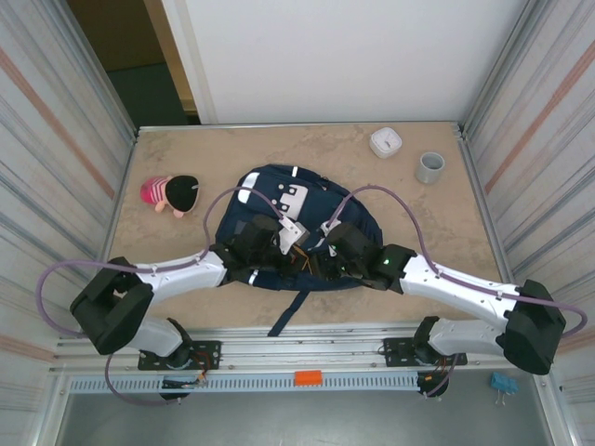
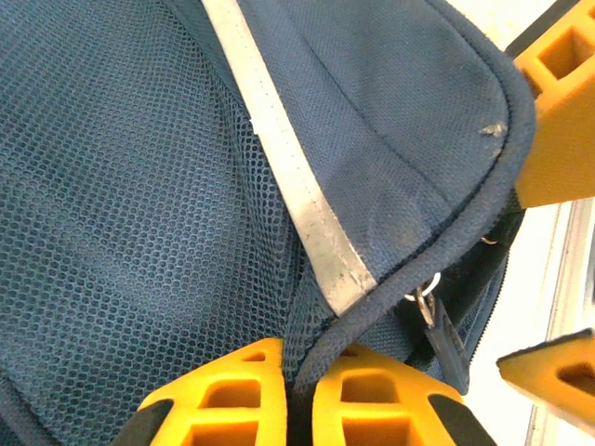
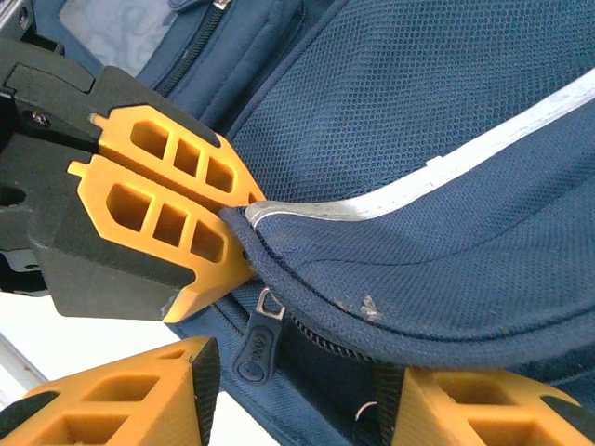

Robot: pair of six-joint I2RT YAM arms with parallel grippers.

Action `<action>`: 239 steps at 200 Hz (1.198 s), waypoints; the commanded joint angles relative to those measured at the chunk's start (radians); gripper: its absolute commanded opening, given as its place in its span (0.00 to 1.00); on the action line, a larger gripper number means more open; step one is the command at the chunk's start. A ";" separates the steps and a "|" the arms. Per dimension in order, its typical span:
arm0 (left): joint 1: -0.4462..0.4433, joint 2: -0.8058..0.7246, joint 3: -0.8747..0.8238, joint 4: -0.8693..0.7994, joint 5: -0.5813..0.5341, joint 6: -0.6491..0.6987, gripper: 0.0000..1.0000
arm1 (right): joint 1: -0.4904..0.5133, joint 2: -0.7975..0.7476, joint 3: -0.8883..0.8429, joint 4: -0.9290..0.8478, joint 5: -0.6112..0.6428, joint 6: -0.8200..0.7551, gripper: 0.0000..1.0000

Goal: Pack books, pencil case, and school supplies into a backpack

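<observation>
Grippers numbered two, both working at the near edge of the one backpack (image 1: 279,190), which lay flat mid-table. Of these, the left gripper (image 2: 297,362) was pressed together, pinching the bag's piped seam just beside a white reflective strip (image 2: 297,204). Opposite it, the right gripper (image 3: 297,381) stood spread, fingers either side of one dark zipper pull (image 3: 256,339) hanging under that seam. Bag fabric was navy with a mesh texture, white strips and a white patch on top; contents could not be made out. Beyond, on the table (image 1: 446,232): one pink-and-black plush toy (image 1: 172,193) far left, one white round device (image 1: 385,142) and one grey cup (image 1: 429,167) far right.
</observation>
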 commanded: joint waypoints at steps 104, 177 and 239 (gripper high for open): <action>0.032 0.045 0.072 0.071 0.243 -0.189 0.00 | 0.045 0.173 0.087 -0.113 0.385 0.074 0.45; 0.033 0.047 0.084 -0.009 0.179 -0.145 0.00 | -0.001 0.078 0.079 -0.124 0.322 0.086 0.06; 0.057 0.013 0.072 -0.157 0.053 -0.046 0.00 | -0.175 -0.003 0.078 -0.209 0.236 -0.013 0.00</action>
